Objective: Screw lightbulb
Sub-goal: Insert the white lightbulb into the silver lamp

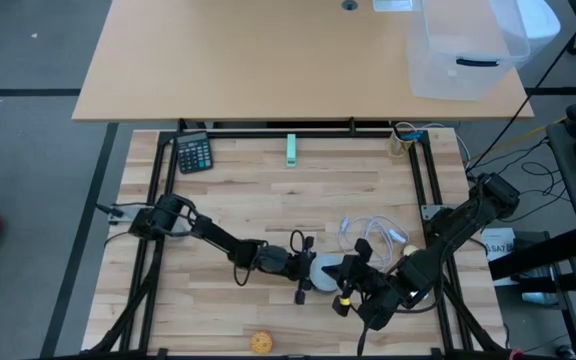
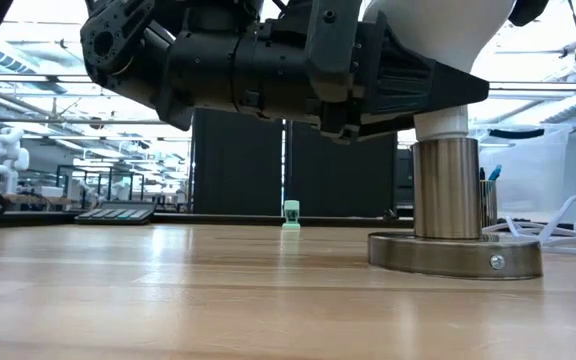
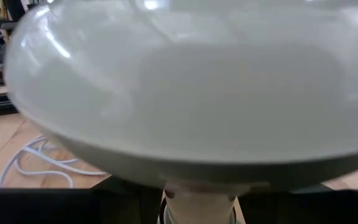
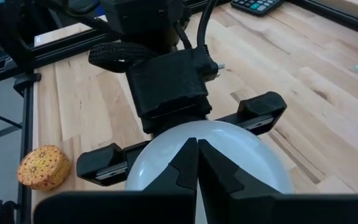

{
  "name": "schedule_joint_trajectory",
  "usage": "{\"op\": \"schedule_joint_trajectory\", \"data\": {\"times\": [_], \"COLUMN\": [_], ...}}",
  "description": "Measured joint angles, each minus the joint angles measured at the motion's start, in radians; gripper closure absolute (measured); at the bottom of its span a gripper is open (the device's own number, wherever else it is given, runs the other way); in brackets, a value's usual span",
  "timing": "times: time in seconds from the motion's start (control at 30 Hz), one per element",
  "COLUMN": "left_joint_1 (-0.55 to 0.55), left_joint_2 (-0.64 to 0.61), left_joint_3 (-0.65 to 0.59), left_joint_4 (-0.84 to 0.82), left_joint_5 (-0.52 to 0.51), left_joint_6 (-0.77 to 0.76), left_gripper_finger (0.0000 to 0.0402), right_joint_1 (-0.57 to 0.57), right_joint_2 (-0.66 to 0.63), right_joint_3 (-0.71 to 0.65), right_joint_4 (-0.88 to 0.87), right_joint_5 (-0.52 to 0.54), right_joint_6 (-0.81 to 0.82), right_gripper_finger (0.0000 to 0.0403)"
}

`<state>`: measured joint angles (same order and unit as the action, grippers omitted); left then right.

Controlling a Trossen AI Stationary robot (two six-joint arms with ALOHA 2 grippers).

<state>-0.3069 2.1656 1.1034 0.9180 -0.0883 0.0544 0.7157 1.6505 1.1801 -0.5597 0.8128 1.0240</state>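
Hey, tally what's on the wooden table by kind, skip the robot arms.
Lightbulb: 1
Metal socket base: 1
Calculator: 1
Green block: 1
Yellow ball: 1
White cable: 1
Cup with pens: 1
Total: 7

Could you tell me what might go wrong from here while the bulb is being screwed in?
1. The left gripper clasps the bulb by its narrow neck, so it may slip instead of turning it.
2. The right gripper, shut, points close at the globe, so the two could collide.
3. The loose white cable beside the socket might snag an arm.
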Motion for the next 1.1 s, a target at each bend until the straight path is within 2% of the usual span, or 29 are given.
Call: {"op": "schedule_joint_trajectory", "data": {"times": [0.3,0.47,0.63,0.87,1.1], "left_joint_1": [0.000,0.003,0.003,-0.005,-0.007], "left_joint_2": [0.003,0.003,0.004,0.005,0.001], "left_joint_3": [0.000,-0.001,-0.002,-0.005,-0.007], "left_joint_4": [-0.001,0.000,0.000,-0.052,-0.046], "left_joint_5": [-0.009,-0.004,-0.020,-0.076,-0.079], "left_joint_6": [-0.013,-0.013,-0.023,-0.036,-0.052], "left_gripper_finger": [0.0233,0.0233,0.0230,0.0203,0.0191], "right_joint_1": [0.018,0.020,0.024,0.025,0.026], "right_joint_2": [-0.003,-0.003,-0.002,0.000,0.003], "right_joint_3": [0.002,0.002,0.001,-0.002,-0.005], "right_joint_4": [-0.041,-0.034,-0.016,0.017,0.061], "right_joint_5": [-0.017,-0.014,0.002,0.013,0.025], "right_joint_6": [0.113,0.115,0.072,0.004,-0.091], "right_gripper_finger": [0.0403,0.0403,0.0403,0.0403,0.0403]}}
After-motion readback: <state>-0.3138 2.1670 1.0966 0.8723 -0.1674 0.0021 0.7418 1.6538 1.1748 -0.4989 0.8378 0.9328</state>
